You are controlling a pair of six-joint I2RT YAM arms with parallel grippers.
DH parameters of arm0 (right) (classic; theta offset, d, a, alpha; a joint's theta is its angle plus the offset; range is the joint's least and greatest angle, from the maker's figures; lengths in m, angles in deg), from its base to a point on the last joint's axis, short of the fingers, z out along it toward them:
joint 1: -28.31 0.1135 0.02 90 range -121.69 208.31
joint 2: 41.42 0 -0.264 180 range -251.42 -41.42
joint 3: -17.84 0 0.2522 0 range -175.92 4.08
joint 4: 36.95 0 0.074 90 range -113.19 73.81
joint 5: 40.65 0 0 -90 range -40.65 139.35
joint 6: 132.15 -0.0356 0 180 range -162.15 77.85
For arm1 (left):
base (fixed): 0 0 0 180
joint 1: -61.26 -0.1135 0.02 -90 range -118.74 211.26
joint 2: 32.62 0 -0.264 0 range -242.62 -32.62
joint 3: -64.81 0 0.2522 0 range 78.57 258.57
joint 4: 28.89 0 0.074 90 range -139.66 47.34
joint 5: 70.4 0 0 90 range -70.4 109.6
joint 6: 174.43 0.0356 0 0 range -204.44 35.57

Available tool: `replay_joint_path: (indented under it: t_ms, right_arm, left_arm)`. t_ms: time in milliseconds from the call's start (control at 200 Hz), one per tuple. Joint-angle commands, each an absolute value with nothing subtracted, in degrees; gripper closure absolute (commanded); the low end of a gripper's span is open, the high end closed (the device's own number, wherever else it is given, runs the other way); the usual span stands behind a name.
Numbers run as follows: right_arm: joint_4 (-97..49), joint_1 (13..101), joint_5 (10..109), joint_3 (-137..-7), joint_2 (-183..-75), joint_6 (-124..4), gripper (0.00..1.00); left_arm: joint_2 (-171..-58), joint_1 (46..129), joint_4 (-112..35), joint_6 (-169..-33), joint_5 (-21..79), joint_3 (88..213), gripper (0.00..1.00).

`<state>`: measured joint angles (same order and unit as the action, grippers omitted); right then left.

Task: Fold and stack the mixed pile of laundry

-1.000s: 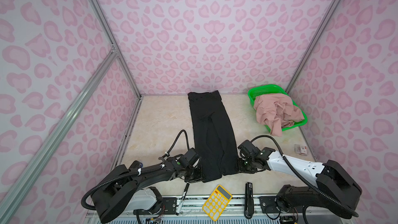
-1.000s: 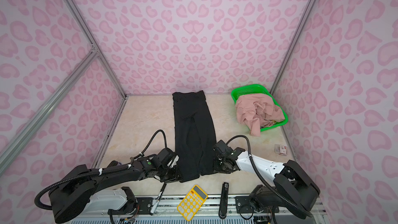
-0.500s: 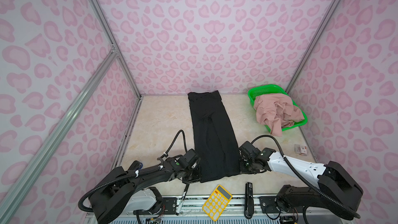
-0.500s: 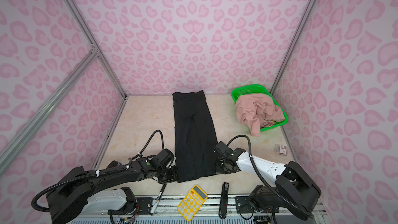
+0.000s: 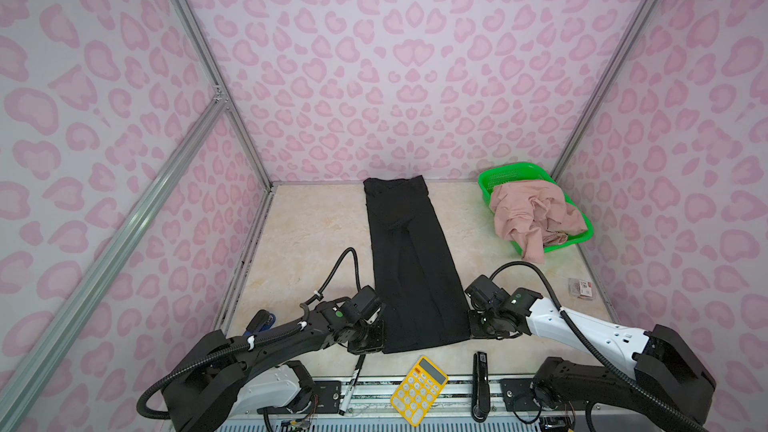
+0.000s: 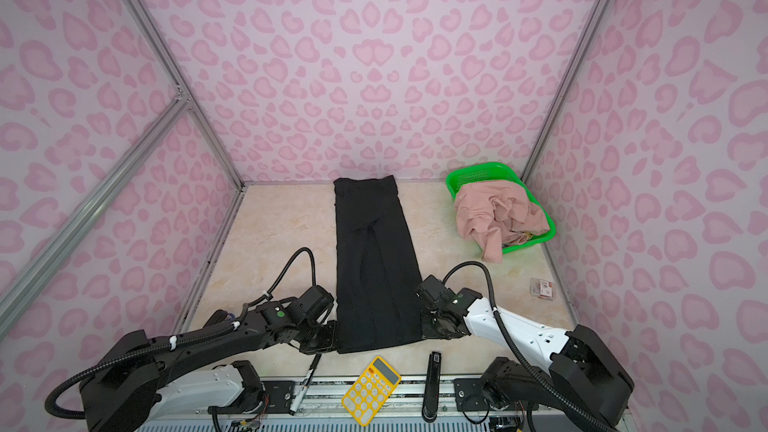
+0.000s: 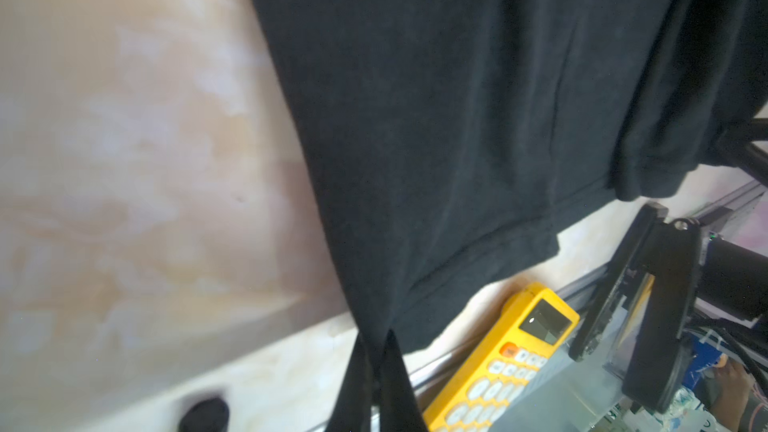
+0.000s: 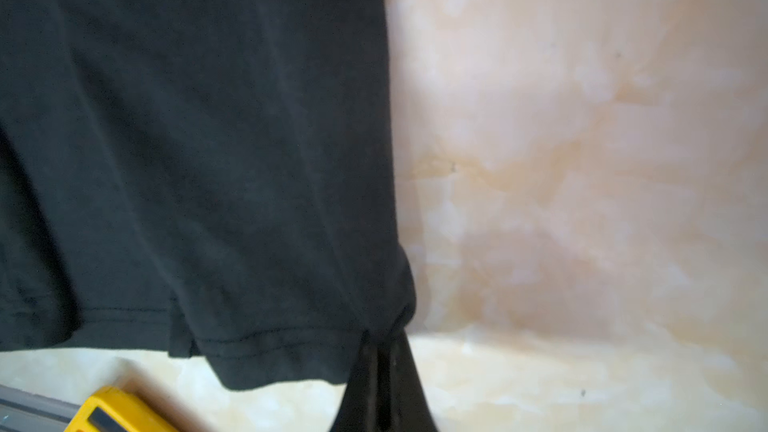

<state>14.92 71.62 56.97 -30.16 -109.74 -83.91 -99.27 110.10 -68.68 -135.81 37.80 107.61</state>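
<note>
Three pink-patterned walls (image 5: 395, 56) enclose one beige marbled table (image 5: 311, 234). Count, in both top views: one black garment (image 5: 409, 263), laid flat lengthwise down the middle of the table, from the back wall to near the front edge; one green basket (image 5: 511, 170) at the far right corner; one crumpled pink heap (image 5: 532, 214) inside that basket, with a flap hanging over the near rim onto the table; two arms, each with one gripper. The left gripper (image 7: 376, 347) is pressed together on the near left corner of the black garment; the right gripper (image 8: 380, 347) is pinching the near right corner; each wrist view shows the fingertips closed on the hem. Along the front edge lie one yellow calculator (image 5: 419, 390), one marker (image 5: 352, 382) and one black stapler (image 5: 480, 386); one small packet (image 5: 580, 288) lies near the right wall. Limits: the number of pieces in the pink heap cannot be told; the packet label is too small to read; the top views hide the fingertips under the wrist housings; the wrist views cut off all but the garment's near end; the arm bases are cropped at the lower edge.
</note>
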Motion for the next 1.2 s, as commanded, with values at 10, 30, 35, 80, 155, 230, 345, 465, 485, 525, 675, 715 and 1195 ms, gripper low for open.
replay_joint_path:
  t_ms: [10, 30, 35, 80, 155, 230, 345, 465, 485, 525, 675, 715, 1195]
  right_arm:
    - [16.7, 73.0, 57.5, -31.8, -108.9, -83.4, 1.00]
    - [17.0, 73.5, 57.5, -32.3, -108.7, -83.5, 1.00]
    - [17.1, 73.6, 57.5, -32.3, -108.6, -83.5, 1.00]
    - [18.1, 74.7, 57.2, -33.2, -108.0, -84.0, 1.00]
    - [19.6, 75.5, 56.2, -35.4, -107.0, -84.2, 1.00]
    - [21.3, 74.9, 53.6, -38.8, -106.3, -83.8, 1.00]
    - [20.7, 70.5, 52.5, -43.3, -106.0, -81.8, 1.00]
    - [16.9, 63.7, 56.6, -46.4, -109.0, -77.4, 1.00]
    - [16.5, 62.7, 57.3, -47.2, -110.0, -76.3, 1.00]
    - [16.3, 61.5, 57.8, -49.2, -112.3, -74.3, 1.00]
    - [17.7, 57.1, 60.7, -58.9, -122.4, -67.3, 1.00]
    - [17.9, 56.1, 61.6, -61.2, -125.3, -66.2, 1.00]
    - [15.8, 50.7, 66.1, -84.7, -152.2, -60.7, 1.00]
  left_arm:
    - [-96.8, 110.1, -72.1, -136.1, 38.9, 108.5, 0.97]
    - [-96.3, 110.1, -72.2, -136.2, 39.1, 108.6, 0.97]
    - [-96.2, 110.1, -72.3, -136.3, 39.2, 108.7, 0.97]
    - [-94.9, 110.2, -73.0, -136.6, 39.5, 108.8, 0.97]
    - [-92.3, 110.2, -75.7, -136.6, 38.4, 109.8, 0.97]
    - [-90.4, 109.7, -79.6, -135.6, 35.4, 113.1, 0.97]
    - [-89.7, 105.1, -82.4, -132.0, 35.9, 118.4, 0.97]
    - [-92.3, 96.9, -81.7, -126.1, 39.4, 122.7, 0.97]
    - [-93.1, 95.9, -81.7, -125.0, 39.8, 123.6, 0.97]
    - [-95.0, 94.0, -81.7, -122.7, 40.1, 125.6, 0.97]
    - [-103.7, 88.2, -80.9, -116.0, 42.5, 132.6, 0.97]
    - [-106.0, 87.0, -80.1, -114.7, 43.2, 134.1, 0.97]
    - [-133.0, 75.7, -74.4, -106.4, 50.9, 151.5, 0.97]
